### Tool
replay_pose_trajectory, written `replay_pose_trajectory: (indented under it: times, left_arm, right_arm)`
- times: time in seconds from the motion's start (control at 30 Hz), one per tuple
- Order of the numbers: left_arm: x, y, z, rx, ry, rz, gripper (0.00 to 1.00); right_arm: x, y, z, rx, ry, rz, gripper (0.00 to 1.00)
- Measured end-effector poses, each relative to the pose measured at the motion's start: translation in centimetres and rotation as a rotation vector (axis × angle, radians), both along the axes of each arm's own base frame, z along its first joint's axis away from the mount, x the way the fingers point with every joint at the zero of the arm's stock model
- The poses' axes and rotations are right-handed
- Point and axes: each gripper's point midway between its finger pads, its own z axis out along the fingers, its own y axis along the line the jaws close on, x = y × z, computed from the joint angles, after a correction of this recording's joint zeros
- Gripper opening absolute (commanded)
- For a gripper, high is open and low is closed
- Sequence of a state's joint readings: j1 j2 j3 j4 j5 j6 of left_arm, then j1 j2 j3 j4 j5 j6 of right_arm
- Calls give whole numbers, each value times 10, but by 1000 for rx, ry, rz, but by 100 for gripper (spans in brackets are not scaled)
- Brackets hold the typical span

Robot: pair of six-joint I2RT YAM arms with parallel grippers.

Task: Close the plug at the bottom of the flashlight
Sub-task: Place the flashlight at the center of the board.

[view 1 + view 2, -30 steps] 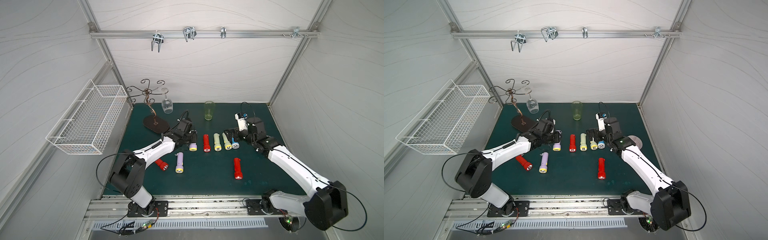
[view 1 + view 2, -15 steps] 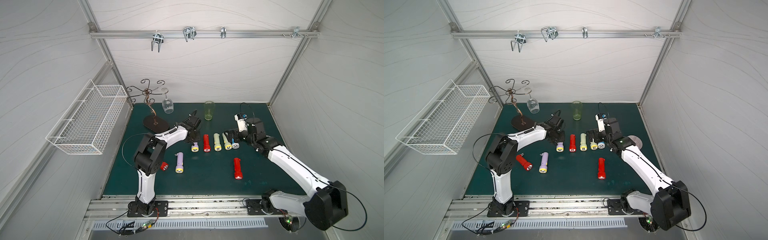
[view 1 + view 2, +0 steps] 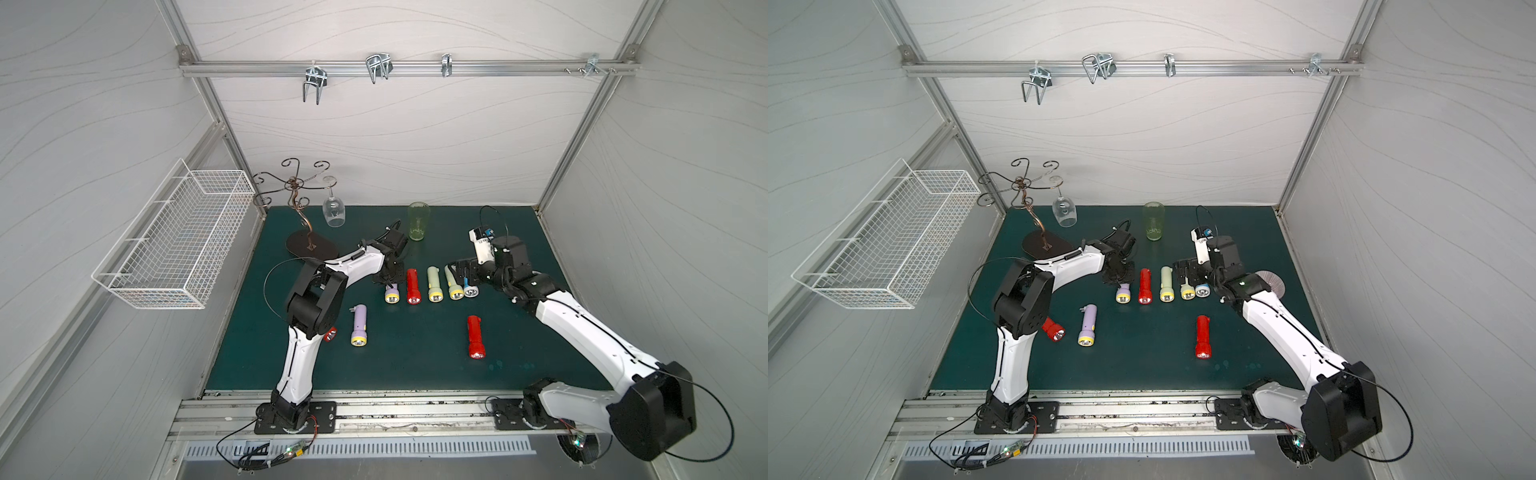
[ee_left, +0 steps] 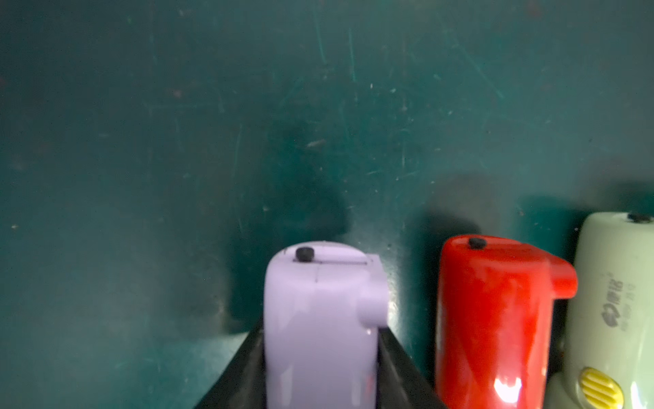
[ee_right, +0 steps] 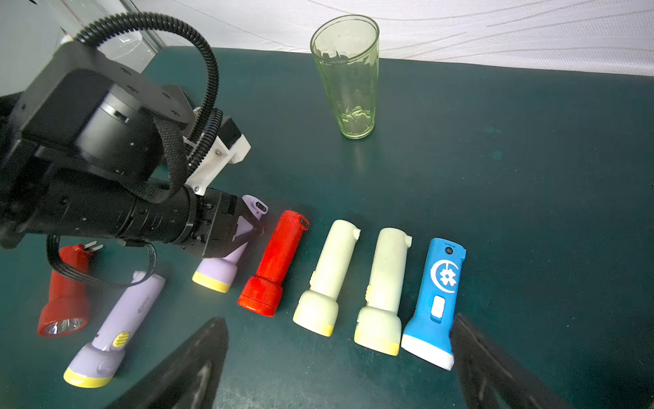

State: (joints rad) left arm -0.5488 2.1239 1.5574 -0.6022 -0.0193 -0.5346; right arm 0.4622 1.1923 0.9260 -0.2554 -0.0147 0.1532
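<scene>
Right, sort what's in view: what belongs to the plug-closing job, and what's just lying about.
Job: left gripper; lilac flashlight between its jaws; red flashlight with prongs out.
Lying about: green tumbler; wine glass; glass rack; wire basket.

In a top view the left arm rises from lower centre and folds at a raised elbow. Its left gripper points down mid-frame, jaws flanking a flashlight, grip unclear. The right arm stretches from lower right, and the right gripper gapes wide.

Flashlights lie in a row before tumbler.
</scene>
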Motion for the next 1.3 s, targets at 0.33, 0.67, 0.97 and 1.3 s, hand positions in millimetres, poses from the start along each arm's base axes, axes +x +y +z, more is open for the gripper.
replay_pose_trajectory:
  times: [0.33, 0.67, 0.97, 1.3]
  left_arm:
    - [-3, 4, 6, 17, 6, -5, 62]
    - [-5, 8, 103, -70, -176, -6, 61]
    - [-61, 46, 119, -66, -198, 1, 57]
    - [-125, 90, 82, -10, -131, 32, 54]
  right_arm:
    - [0, 0, 0, -1, 1, 1, 99]
    - [-1, 2, -1, 4, 5, 10, 99]
    - [0, 3, -5, 0, 15, 11, 99]
    - [1, 3, -8, -4, 22, 11, 99]
